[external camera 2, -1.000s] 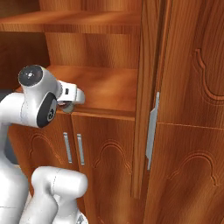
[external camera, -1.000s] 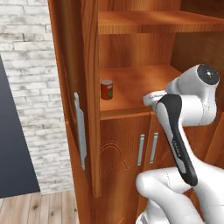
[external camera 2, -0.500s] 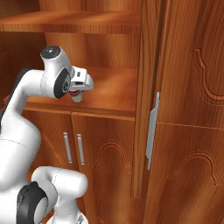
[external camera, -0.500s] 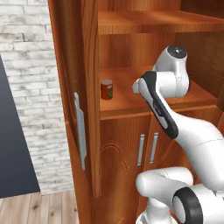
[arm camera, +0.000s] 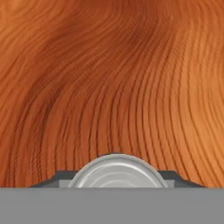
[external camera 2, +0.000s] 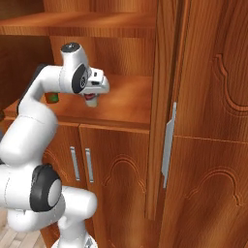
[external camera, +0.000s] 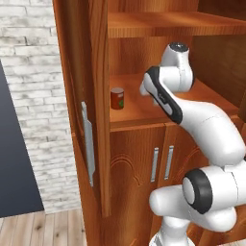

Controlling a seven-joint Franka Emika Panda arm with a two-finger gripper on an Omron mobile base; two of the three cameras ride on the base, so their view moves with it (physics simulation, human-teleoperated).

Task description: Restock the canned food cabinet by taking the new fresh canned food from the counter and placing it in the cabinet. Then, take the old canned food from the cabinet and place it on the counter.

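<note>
Reddish wood grain fills the hand view behind the gripper, whose jaws are closed on a can — its grey metal top sits at bottom centre. At centre left of the right base view the hand hangs over the cabinet shelf. Another red can stands on that shelf — centre of the left base view, beside the open door.

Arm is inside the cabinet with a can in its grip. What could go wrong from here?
1. The held can in the gripper seems to hang above the cabinet shelf; released there, it might tip or roll.
2. The old can stands close beside the arm; a swing may knock it over.
</note>
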